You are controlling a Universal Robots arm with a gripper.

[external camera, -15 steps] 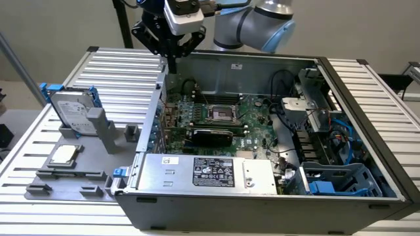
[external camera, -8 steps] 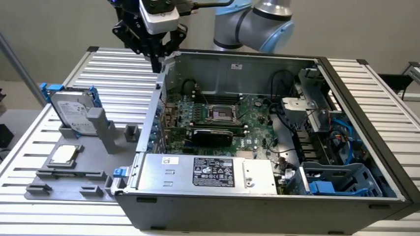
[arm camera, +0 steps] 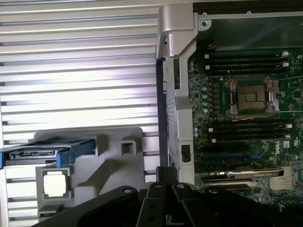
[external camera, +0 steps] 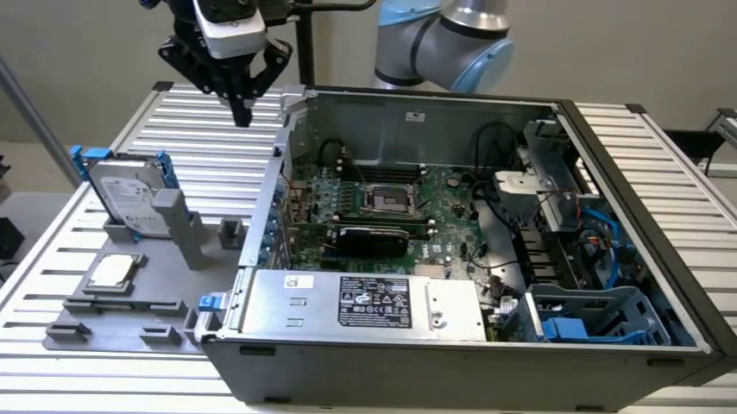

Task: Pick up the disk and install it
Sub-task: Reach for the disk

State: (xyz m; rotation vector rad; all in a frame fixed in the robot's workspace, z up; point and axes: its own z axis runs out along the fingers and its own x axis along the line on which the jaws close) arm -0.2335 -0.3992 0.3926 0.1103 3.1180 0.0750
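Nearest to you in the exterior view is the near wall of the computer case (external camera: 461,366), and just behind it a silver box (external camera: 362,302) with a black label. In the case's near corner, at the exterior view's right, sits a blue cage (external camera: 593,315). I judge the disk belongs there, but this is not certain.

Further back, at the exterior view's left, the disk (external camera: 124,194) stands upright on its edge in a grey holder (external camera: 173,276). A small square chip (external camera: 112,271) lies flat in front of it.

Furthest is the gripper (external camera: 242,119), hanging over the slatted table (external camera: 219,155) beside the far corner of the case, well apart from the disk. Its jaws are clenched together on nothing.

For the approach, I think you should release the jaws first. Then come straight down over the disk's top edge, between the blue rails, so it does not tip.

The wrist view gives you the disk edge-on from above, good for lining up the jaws. The exterior view gives its labelled face and how high the gripper hangs.
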